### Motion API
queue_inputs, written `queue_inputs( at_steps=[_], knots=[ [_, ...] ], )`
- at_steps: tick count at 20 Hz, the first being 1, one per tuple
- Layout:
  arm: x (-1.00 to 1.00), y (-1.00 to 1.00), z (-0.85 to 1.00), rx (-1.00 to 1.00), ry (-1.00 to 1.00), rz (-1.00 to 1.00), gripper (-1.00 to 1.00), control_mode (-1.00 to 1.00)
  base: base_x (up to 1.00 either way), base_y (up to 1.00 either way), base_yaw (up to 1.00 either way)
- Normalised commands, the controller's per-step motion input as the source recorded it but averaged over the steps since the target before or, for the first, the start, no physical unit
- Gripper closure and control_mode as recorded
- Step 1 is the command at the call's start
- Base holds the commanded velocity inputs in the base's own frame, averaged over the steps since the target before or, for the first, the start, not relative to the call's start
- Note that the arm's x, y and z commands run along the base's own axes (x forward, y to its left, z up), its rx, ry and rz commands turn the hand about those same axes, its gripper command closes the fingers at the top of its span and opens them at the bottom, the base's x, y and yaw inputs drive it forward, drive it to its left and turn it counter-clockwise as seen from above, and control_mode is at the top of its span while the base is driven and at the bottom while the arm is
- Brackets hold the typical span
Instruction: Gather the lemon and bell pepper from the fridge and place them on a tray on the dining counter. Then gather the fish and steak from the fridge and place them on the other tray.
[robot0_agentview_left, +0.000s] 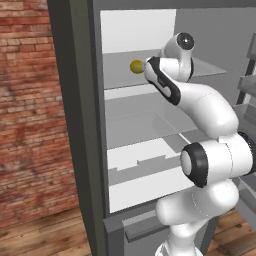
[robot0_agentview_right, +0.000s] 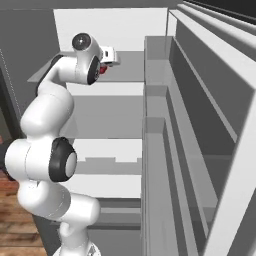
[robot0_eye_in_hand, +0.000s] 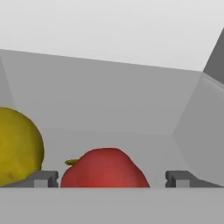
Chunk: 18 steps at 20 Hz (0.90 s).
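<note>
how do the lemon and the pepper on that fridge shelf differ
The lemon is yellow; the pepper is glossy red. In the hand view the pepper sits between the open pincer's fingertips, while the lemon lies off to the left, outside them. The lemon looks plain and rounded; the pepper has a small stem at its top left. Both rest on the same shelf in the fridge.

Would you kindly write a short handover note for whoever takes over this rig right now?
Gripper: open, empty, reaching into the fridge at the upper shelf, its fingertips either side of the bell pepper.
Lemon: on the same shelf, just beside the pepper.
Done: fridge door open, arm lined up on the pepper.
Left: grasp the pepper, carry it and the lemon to a tray, then the fish and steak to the other tray.
</note>
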Motion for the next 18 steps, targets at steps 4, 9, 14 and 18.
queue_inputs(
  at_steps=[4, 9, 14, 18],
  knots=[
    [-0.4, -0.09, -0.3, 0.0, -0.04, 0.0, 1.0, -1.0, 0.0, 0.0, 0.0],
    [-0.59, -0.06, -0.26, 0.0, -0.08, 0.0, 1.0, -1.0, 0.0, 0.0, 0.0],
    [-0.42, 0.0, 0.3, 0.0, -0.18, -0.01, 1.0, -1.0, 0.0, 0.0, 0.0],
    [-0.71, 0.0, 0.66, 0.0, -0.1, -0.09, 1.0, -1.0, 0.0, 0.0, 0.0]
  ],
)
